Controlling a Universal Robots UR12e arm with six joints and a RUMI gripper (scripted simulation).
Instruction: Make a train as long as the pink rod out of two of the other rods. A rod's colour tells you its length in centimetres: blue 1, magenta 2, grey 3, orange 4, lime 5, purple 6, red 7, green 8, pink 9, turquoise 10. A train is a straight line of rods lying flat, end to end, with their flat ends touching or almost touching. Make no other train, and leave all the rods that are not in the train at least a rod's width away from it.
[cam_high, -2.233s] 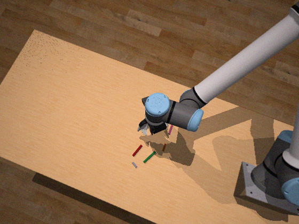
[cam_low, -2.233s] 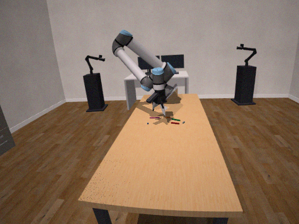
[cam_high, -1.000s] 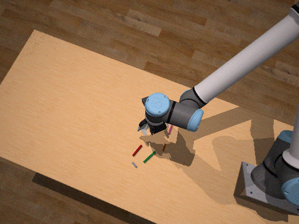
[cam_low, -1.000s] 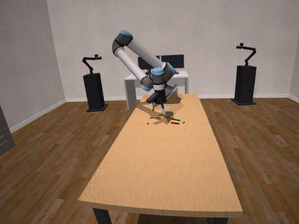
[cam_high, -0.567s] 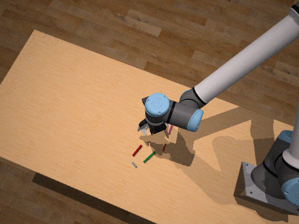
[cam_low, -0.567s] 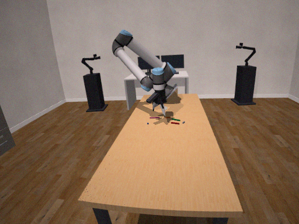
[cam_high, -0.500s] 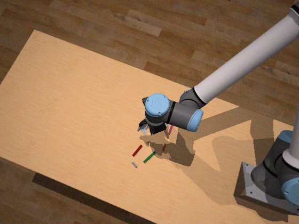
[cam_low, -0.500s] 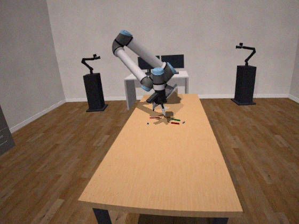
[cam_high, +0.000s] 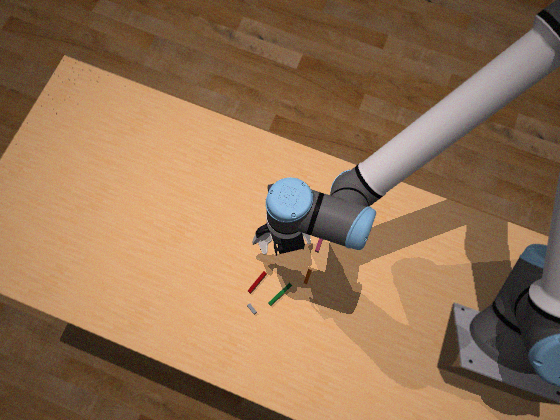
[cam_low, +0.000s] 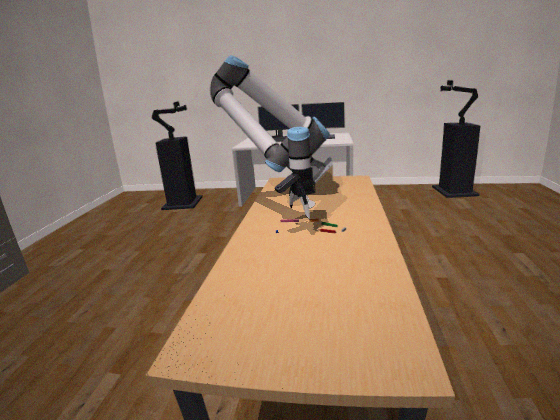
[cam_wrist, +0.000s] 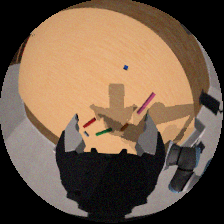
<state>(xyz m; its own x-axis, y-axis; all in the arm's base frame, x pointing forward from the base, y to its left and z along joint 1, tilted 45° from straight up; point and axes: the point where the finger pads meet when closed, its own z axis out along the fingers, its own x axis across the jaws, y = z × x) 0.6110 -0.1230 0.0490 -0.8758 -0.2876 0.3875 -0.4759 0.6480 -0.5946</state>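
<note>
You're holding your fingers (cam_low: 300, 207) wide open above the tabletop (cam_high: 150, 190) (cam_low: 310, 300) (cam_wrist: 65, 60). The pink rod (cam_high: 319, 245) (cam_low: 289, 220) (cam_wrist: 146, 103) is lying flat, apart from the green rod (cam_high: 280, 294) (cam_low: 330, 224) (cam_wrist: 104, 132) & red rod (cam_high: 257, 282) (cam_low: 328, 231) (cam_wrist: 89, 122), w/ the blue rod (cam_low: 277, 231) (cam_wrist: 126, 67) sitting alone.

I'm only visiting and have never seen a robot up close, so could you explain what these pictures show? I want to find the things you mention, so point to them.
The machine is one jointed robot arm with a two-jaw gripper (cam_low: 300, 206) (cam_wrist: 111, 114), a simple hand. One picture looks down from above, one along the table (cam_high: 150, 175) (cam_low: 310, 300) from its far end, and one from the arm's wrist. Small coloured rods lie apart: pink (cam_high: 319, 245) (cam_low: 289, 220) (cam_wrist: 146, 103), red (cam_high: 257, 282) (cam_low: 328, 231) (cam_wrist: 89, 122), green (cam_high: 279, 294) (cam_low: 330, 225) (cam_wrist: 104, 132), orange (cam_high: 307, 276) (cam_wrist: 124, 127), grey (cam_high: 252, 309) (cam_low: 344, 229) (cam_wrist: 86, 133) and blue (cam_low: 277, 231) (cam_wrist: 126, 67). The gripper is open, holding nothing.
</note>
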